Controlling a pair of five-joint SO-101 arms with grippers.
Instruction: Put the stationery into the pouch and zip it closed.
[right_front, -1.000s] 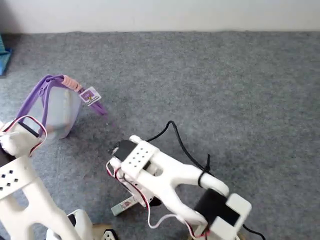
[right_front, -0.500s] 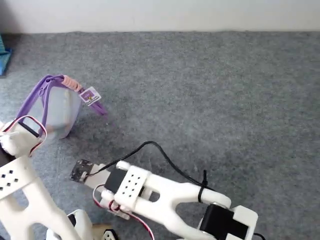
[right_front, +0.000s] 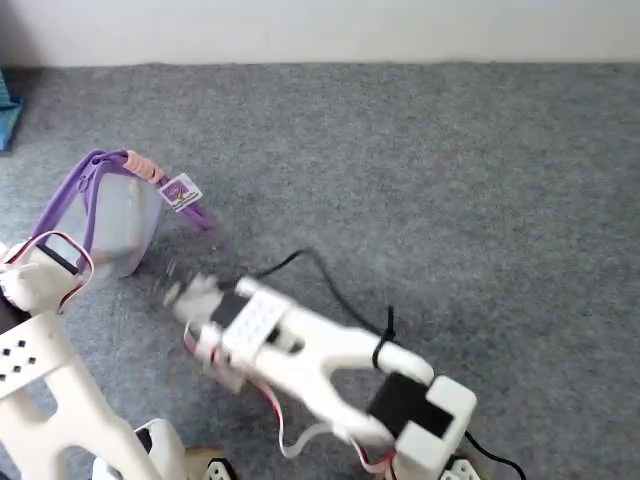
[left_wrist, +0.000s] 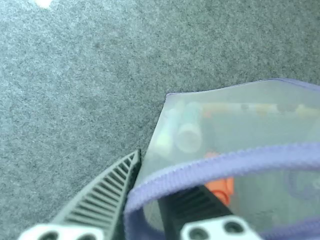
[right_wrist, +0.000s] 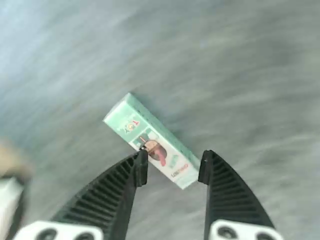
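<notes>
The right gripper (right_wrist: 175, 159) is seen part open over a small green box (right_wrist: 150, 142) on grey carpet (right_wrist: 250, 60), while the pouch (left_wrist: 240, 125) rim is pinched by the left gripper (left_wrist: 165, 175). Pens (left_wrist: 189, 132) are already inside; the box and the zipping remain.

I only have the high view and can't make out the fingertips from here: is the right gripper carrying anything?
Observer: No, the right gripper is part open over a small green box.
Operator: Does the left gripper have the pouch?
Observer: Yes, the left gripper pinches the pouch at its rim, one finger inside.
Operator: Anything inside it?
Observer: Pens and an orange item lie in it.
</notes>
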